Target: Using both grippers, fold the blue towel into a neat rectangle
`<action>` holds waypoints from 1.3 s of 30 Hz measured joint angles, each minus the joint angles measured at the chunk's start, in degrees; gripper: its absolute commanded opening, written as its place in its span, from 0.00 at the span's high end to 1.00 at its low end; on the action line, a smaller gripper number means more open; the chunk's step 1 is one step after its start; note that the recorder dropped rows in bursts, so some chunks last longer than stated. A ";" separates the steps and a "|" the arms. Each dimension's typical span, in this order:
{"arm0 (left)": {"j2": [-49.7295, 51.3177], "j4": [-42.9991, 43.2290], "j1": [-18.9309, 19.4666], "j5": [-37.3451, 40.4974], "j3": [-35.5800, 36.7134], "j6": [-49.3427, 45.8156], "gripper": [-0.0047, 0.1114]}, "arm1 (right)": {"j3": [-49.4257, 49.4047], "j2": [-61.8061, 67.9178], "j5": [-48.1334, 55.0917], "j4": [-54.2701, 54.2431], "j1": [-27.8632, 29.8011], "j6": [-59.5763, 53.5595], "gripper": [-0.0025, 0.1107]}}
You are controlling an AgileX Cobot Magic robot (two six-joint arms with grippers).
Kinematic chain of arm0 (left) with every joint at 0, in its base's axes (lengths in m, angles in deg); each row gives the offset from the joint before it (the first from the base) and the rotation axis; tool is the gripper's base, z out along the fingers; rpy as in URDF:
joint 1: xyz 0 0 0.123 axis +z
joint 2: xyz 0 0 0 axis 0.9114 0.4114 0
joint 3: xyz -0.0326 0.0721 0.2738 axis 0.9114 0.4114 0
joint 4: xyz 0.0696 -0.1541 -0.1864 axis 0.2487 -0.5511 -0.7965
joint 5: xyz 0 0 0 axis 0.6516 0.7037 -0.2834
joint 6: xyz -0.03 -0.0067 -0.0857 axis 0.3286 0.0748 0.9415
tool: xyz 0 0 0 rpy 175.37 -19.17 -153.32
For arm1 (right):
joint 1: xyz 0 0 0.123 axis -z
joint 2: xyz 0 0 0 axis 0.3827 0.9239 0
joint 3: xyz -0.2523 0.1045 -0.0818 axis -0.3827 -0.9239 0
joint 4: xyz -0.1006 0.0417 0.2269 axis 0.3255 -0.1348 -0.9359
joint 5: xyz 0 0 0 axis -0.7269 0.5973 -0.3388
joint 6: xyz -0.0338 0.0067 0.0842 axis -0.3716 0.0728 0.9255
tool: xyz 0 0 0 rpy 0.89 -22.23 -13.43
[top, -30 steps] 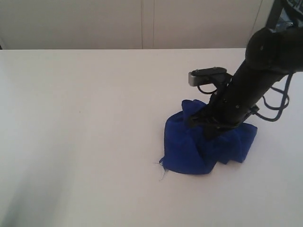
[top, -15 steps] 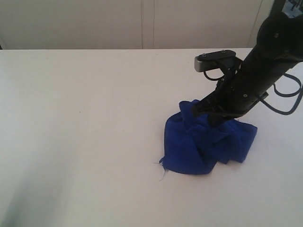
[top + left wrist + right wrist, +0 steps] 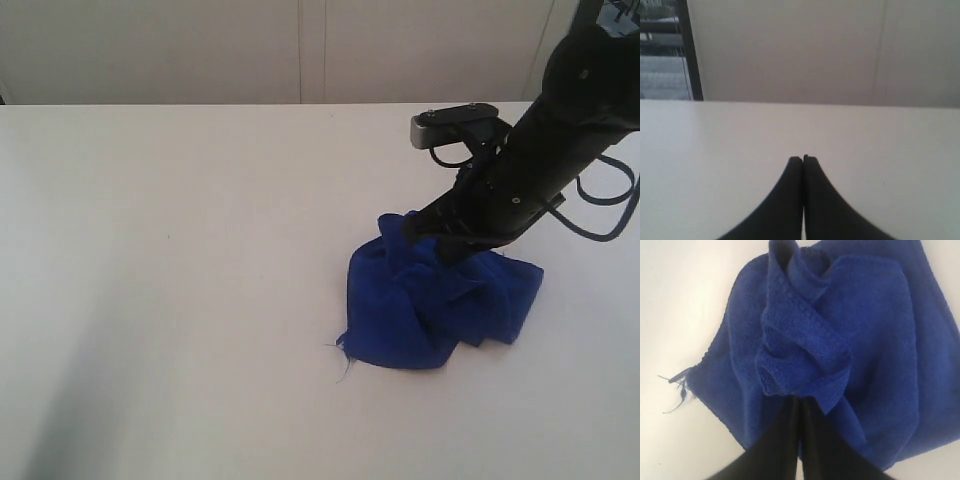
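The blue towel point(image 3: 430, 312) lies bunched in a heap on the white table point(image 3: 180, 250), right of centre. My right gripper point(image 3: 422, 233) reaches down from the upper right to the heap's top back edge and is shut on nothing just above it. In the right wrist view the black fingertips point(image 3: 790, 412) meet above the blue towel point(image 3: 865, 340), at my right gripper point(image 3: 800, 399). Loose threads point(image 3: 677, 385) trail from one corner. My left gripper point(image 3: 803, 159) is shut with nothing in it, over bare table point(image 3: 715, 140), and does not show in the exterior view.
A pale wall point(image 3: 300, 50) runs behind the table's far edge. The right arm's cables point(image 3: 605, 215) loop beside the towel. A dark window frame point(image 3: 690, 50) stands beyond the table in the left wrist view.
The right arm has risen a little, out of the heap. A peak of the towel stands up near its tip. It has hardly moved in the last half second.
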 measured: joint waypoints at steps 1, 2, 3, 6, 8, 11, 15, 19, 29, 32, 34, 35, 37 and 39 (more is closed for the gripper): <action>0.00 0.00 0.00 -1.68 0.00 0.00 0.96 | 0.00 0.00 0.00 0.00 0.00 0.00 0.98; 0.00 0.00 0.00 -2.84 0.00 0.00 0.96 | 0.00 0.00 0.00 0.00 0.00 0.00 0.98; 0.00 -0.09 0.00 -4.03 0.00 0.00 0.96 | 0.00 0.00 -0.11 -0.10 0.00 0.00 0.98; 0.00 -0.12 0.00 -5.61 0.00 0.00 0.96 | 0.00 0.00 -0.14 -0.22 0.00 0.00 0.98; 0.00 -0.12 0.00 -5.85 0.00 0.46 0.96 | 0.00 0.00 -0.24 -0.30 0.00 0.00 0.98; 0.00 -0.12 0.00 -5.98 0.00 4.02 0.96 | 0.00 0.00 -0.24 -0.45 0.00 0.00 0.98; 0.00 -0.12 0.00 -1.31 -2.60 6.65 0.96 | 0.00 0.00 -0.35 -0.70 0.00 0.00 0.98; 0.14 -0.12 0.00 7.62 -11.99 6.35 0.96 | 0.00 0.00 -0.91 -0.90 0.00 0.00 0.98; 22.81 -7.73 0.00 38.15 -32.86 -3.92 0.96 | 0.00 0.00 -2.83 -0.90 0.00 0.00 0.98; 31.93 -18.54 0.00 42.72 -33.54 -15.46 0.96 | 0.00 0.00 -3.18 -0.90 0.00 0.00 0.98; 38.44 -25.52 0.00 44.84 -33.54 -23.44 0.96 | 0.00 0.00 -3.44 -0.90 0.00 0.00 0.98; 41.54 -28.84 0.00 45.71 -33.54 -26.80 0.96 | 0.00 0.00 -3.57 -0.90 0.00 0.00 0.98; 49.44 -33.95 -1.40 46.54 -33.54 -32.85 0.96 | 0.00 0.00 -3.57 -0.90 0.00 0.00 0.98; 55.65 -34.61 -6.69 44.30 -33.54 -34.65 0.96 | 0.00 0.00 -3.57 -0.90 0.00 0.00 0.98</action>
